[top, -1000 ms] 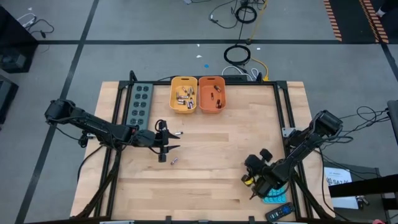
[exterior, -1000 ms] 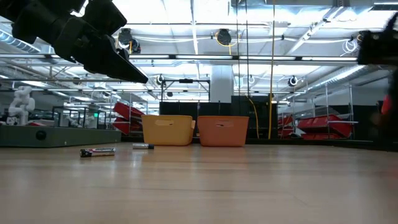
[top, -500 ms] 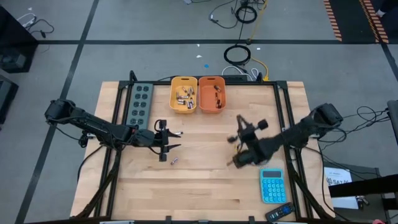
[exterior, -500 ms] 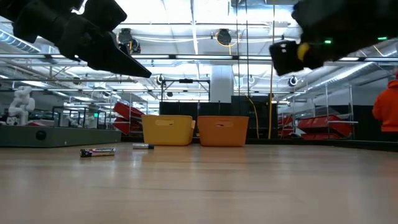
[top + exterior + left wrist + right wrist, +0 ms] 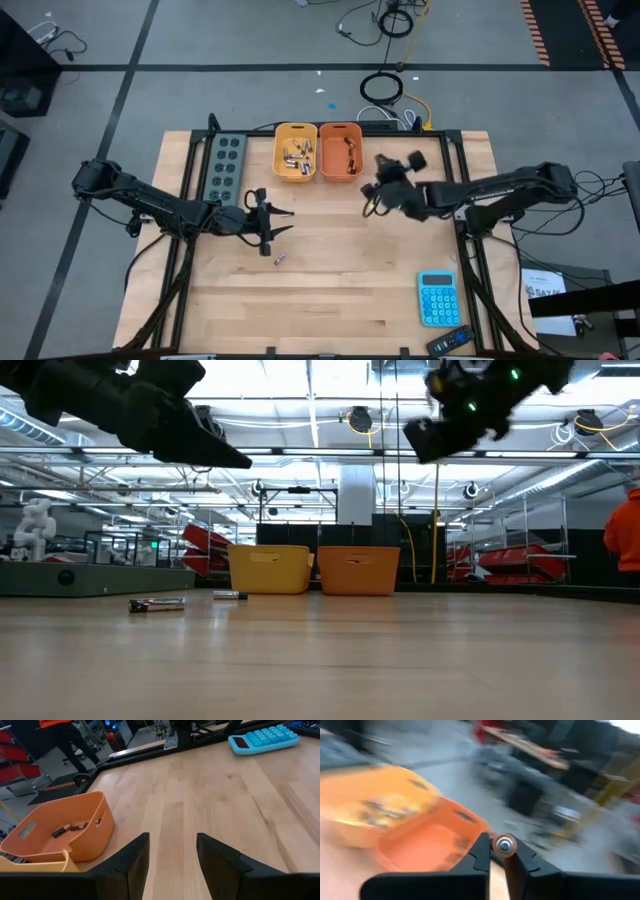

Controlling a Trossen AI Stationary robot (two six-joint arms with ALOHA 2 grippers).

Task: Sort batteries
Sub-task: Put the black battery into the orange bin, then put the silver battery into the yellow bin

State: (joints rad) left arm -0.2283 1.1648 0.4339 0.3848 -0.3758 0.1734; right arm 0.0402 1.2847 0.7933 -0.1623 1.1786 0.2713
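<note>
The left arm reaches in from the left side of the table, stretched out well above it. Its left gripper (image 5: 272, 222) hangs above the wood with its two dark fingers (image 5: 132, 861) spread apart and nothing between them. The right arm stretches across from the right side. Its right gripper (image 5: 372, 194) is up high, pinching a small battery (image 5: 504, 845).

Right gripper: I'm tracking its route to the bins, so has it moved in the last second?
Yes. The right gripper, shut on a battery, went from beside the calculator up across the table to just short of the orange bin.
</note>
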